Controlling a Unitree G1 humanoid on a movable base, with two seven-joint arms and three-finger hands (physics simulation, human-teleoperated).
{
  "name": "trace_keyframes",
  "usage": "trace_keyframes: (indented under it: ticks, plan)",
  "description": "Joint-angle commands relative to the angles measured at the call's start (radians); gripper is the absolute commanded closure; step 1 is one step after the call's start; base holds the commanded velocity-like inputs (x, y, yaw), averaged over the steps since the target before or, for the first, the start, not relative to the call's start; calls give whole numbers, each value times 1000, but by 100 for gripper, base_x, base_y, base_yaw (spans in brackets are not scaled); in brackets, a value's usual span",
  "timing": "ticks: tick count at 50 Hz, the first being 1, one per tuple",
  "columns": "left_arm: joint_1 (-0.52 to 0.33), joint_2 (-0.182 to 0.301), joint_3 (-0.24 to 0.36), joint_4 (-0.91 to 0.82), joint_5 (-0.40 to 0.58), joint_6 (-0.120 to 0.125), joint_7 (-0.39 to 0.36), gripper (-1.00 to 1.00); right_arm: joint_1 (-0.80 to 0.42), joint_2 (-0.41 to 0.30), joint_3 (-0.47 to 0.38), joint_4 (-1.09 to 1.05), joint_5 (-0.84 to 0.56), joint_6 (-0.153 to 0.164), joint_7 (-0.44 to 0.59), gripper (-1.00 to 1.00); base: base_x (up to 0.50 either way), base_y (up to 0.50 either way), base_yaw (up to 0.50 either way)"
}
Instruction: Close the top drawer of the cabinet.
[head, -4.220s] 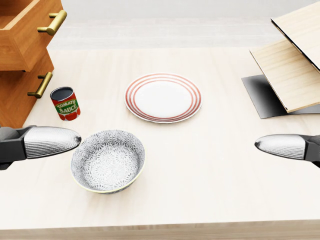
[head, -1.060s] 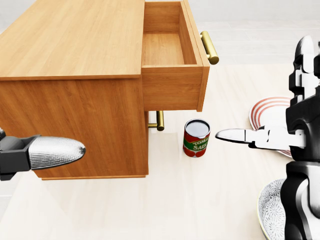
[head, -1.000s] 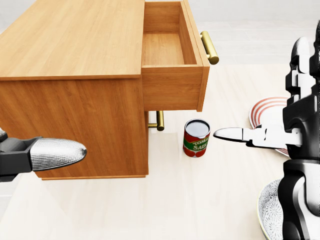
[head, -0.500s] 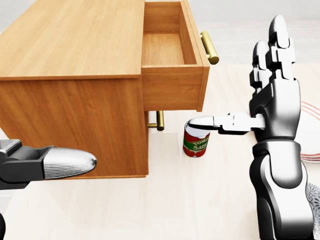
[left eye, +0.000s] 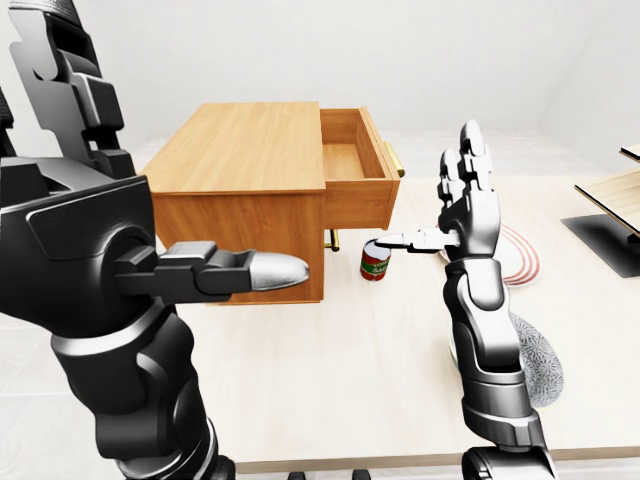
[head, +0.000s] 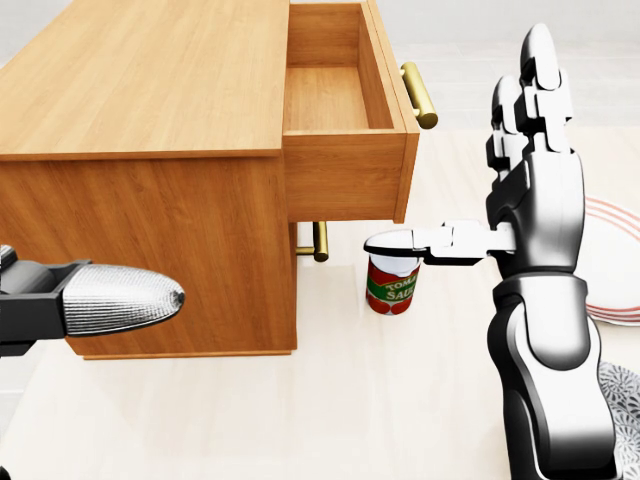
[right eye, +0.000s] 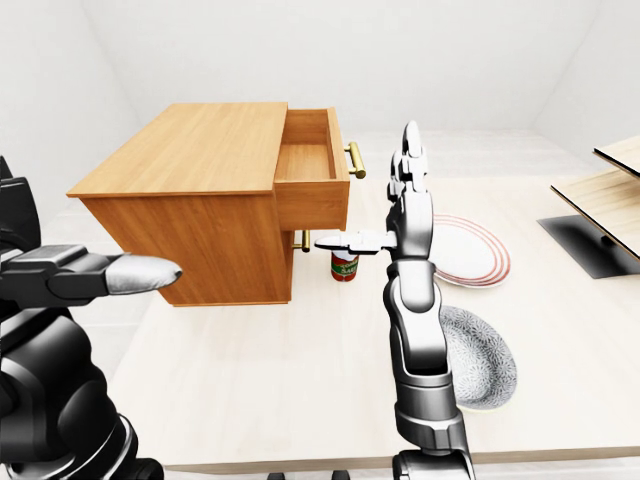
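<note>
Likely stiff on its runners, the top drawer (head: 340, 150) wants pushing at its brass handle (head: 420, 95); right robot hand (head: 535, 200) spread, holding nothing.

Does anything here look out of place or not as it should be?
Only the top drawer of the cabinet: it hangs pulled out and looks empty, while the drawer below is shut. The can, plate and bowl sit upright, nothing spilled.

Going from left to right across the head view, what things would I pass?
Left hand → cabinet → open top drawer → tomato sauce can → right hand → striped plate.
</note>
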Motion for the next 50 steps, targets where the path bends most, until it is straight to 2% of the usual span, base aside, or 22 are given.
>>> trace_keyframes:
  ticks: [1,5,15,35,41,43,46,49,50]
  plan:
    - [-32,5,5,6,-8,0,6,-100,0,0,2,-12,-9,0,0,-100,0,0,0]
    - [-34,3,27,15,-12,0,21,-100,-13,1,12,18,-23,0,6,-100,0,0,0]
    - [-28,19,9,18,-14,0,41,-100,-41,6,-9,206,-23,0,9,-100,0,0,0]
    - [-24,22,7,12,-17,0,50,-100,-64,-3,-11,382,-2,0,9,-100,0,0,0]
    - [-19,24,4,4,-10,0,52,-100,-120,0,-8,528,2,0,8,-100,0,0,0]
    - [-16,23,1,0,-11,0,49,-100,-138,0,-8,576,3,-9,10,-100,0,0,0]
    - [-18,22,2,2,-10,0,48,-100,-169,-1,-7,637,8,-41,8,-100,0,0,0]
    - [-16,22,1,0,-6,0,48,-100,-181,-2,2,653,3,-48,6,-100,0,0,0]
    - [-16,22,1,0,-5,0,48,-100,-187,-3,7,648,-2,-39,4,-100,0,0,0]
